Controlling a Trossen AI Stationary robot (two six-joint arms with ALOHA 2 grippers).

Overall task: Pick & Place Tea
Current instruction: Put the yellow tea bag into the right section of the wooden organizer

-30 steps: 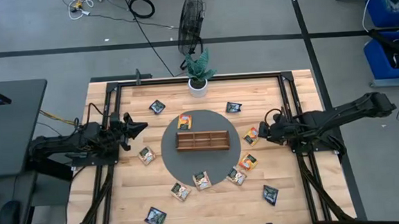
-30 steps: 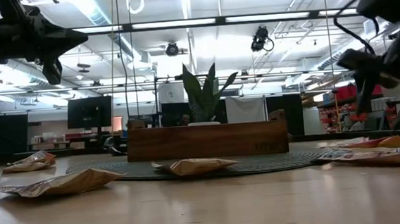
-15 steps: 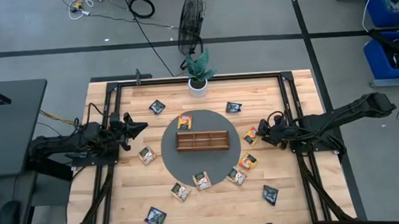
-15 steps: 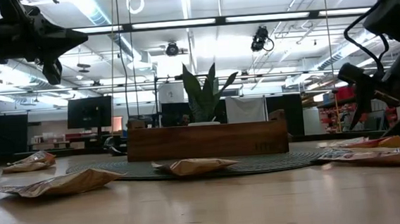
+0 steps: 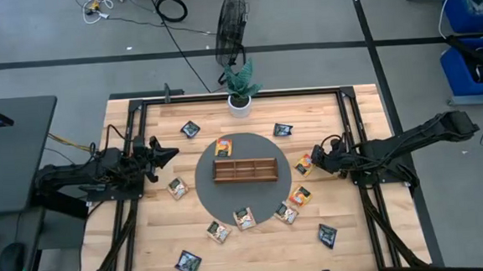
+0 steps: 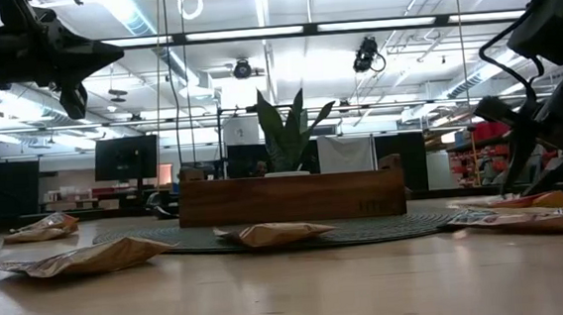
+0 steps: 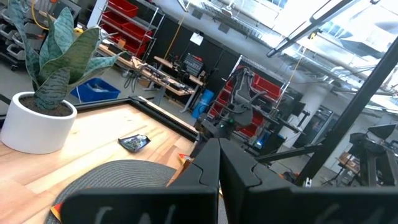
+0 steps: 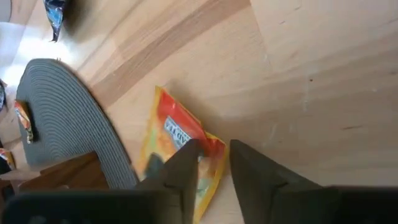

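My right claw [image 8: 208, 168] is down low over an orange tea bag [image 8: 177, 146] on the wood, just past the edge of the round gray mat [image 8: 68, 118]. My two fingers sit on each side of the bag's corner, partly shut, and I cannot tell if they pinch it. My left claw [image 5: 165, 154] waits off to the side, clenched

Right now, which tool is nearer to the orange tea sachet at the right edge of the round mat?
The right tool, directly over the orange tea sachet. The left tool waits across the round mat.
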